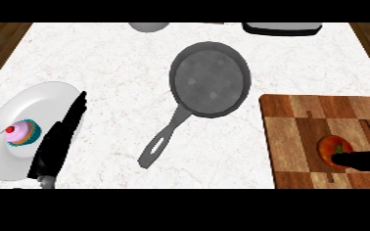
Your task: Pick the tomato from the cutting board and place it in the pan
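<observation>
Our right hand point(356, 160), black, enters at lower right, fingertips touching the round red tomato point(332, 147) on the checkered wooden cutting board point(303, 122); can't tell if fingers are spread or curled. Risk: the tomato rolls away w/ a nudge. The dark grey round metal pan point(209, 78) sits near the middle (handle toward us). Left hand point(61, 137) rests open, edge-on. No writing visible.

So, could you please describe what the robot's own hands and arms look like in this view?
The left hand is black and slim, with long thin fingers and a small pale grey piece at the wrist. Of the right hand only a glossy black tip shows at the view's right edge. No cables or markings are visible.
</observation>
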`<action>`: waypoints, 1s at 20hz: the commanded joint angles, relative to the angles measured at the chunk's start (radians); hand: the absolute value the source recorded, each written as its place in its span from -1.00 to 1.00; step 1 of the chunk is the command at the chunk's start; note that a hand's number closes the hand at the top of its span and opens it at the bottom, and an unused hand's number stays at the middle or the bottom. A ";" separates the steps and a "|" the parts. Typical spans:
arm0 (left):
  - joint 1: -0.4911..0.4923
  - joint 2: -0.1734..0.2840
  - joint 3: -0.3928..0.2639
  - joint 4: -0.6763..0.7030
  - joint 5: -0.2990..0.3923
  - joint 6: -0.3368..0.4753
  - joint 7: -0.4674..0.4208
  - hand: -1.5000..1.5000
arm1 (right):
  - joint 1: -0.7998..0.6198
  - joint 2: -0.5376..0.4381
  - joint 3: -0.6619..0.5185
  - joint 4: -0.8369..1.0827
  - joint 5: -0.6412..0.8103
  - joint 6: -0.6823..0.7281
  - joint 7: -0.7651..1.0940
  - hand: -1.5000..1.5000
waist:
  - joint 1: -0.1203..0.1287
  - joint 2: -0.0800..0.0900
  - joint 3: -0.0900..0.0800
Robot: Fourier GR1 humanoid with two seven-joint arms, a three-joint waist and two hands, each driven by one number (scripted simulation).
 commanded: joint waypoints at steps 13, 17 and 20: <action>0.007 -0.043 0.012 0.030 -0.040 0.001 -0.003 0.00 | -0.180 0.123 0.204 0.158 0.047 -0.054 0.231 -1.00 | -0.014 -0.002 0.000; 0.059 -0.031 0.024 0.018 -0.039 -0.019 -0.049 0.00 | -0.191 0.099 0.179 0.195 -0.004 -0.016 0.210 -1.00 | -0.015 -0.004 0.000; -0.002 -0.031 0.050 0.052 -0.028 -0.038 -0.016 0.00 | -0.230 0.169 0.238 0.243 0.040 -0.043 0.205 -1.00 | -0.018 -0.002 0.000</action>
